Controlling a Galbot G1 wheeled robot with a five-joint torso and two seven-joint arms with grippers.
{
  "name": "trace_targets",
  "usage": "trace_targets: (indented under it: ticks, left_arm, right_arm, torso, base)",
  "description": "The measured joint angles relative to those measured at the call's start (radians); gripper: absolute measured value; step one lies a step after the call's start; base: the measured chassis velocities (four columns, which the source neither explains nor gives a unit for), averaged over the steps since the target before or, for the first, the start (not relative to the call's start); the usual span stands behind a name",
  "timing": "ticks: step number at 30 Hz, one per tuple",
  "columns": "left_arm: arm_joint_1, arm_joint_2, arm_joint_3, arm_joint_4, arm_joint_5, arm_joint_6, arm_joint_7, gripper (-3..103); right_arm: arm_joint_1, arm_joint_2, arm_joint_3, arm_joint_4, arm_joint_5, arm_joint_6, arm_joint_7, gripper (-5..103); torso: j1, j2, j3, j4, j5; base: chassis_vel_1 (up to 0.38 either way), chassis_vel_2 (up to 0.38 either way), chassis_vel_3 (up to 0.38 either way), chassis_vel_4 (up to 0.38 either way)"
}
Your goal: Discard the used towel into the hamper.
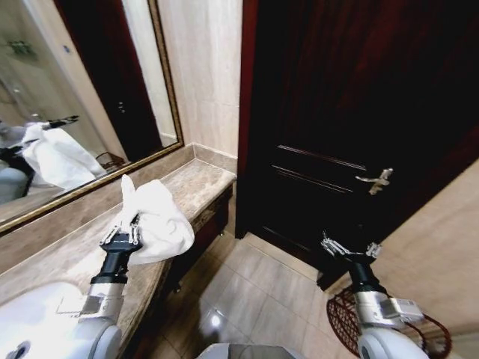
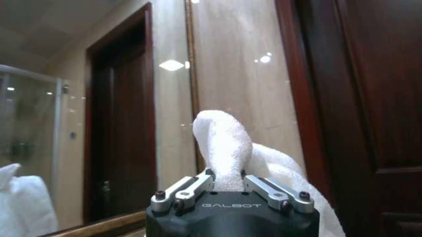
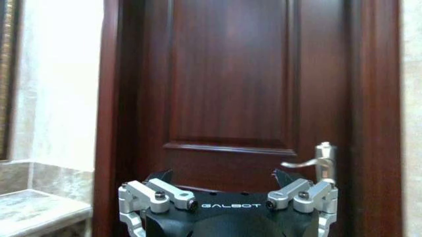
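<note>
The used towel is white and bunched, held up above the marble counter at my left. My left gripper is shut on the towel's lower fold; in the left wrist view the towel rises out from between the closed fingers. The hamper is a dark red-brown open-weave basket on the floor at the lower right, partly hidden behind my right arm. My right gripper hangs open past the hamper's far rim, facing the dark door, with nothing in it.
A dark wooden door with a silver lever handle stands ahead. A framed mirror runs along the wall above the counter, and a white basin sits at the counter's near end. Tiled floor lies between counter and hamper.
</note>
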Motion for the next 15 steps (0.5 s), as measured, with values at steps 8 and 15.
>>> trace_targets:
  ticks: [8, 15]
  left_arm:
    - [0.002, 0.001, 0.0, -0.003, 0.002, 0.001, 0.002, 7]
    - [0.0, 0.003, 0.0, 0.002, 0.002, 0.001, 0.003, 7]
  right_arm:
    - [-0.003, 0.003, 0.0, 0.002, -0.002, 0.015, -0.004, 100]
    - [0.001, 0.007, 0.001, -0.005, -0.001, 0.028, 0.005, 100]
  torso:
    - [0.0, 0.0, 0.0, -0.0001, 0.0]
    - [0.0, 0.0, 0.0, -0.0002, 0.0001]
  base:
    - [-0.116, -0.105, -0.102, -0.113]
    - [-0.108, -0.138, -0.141, -0.123]
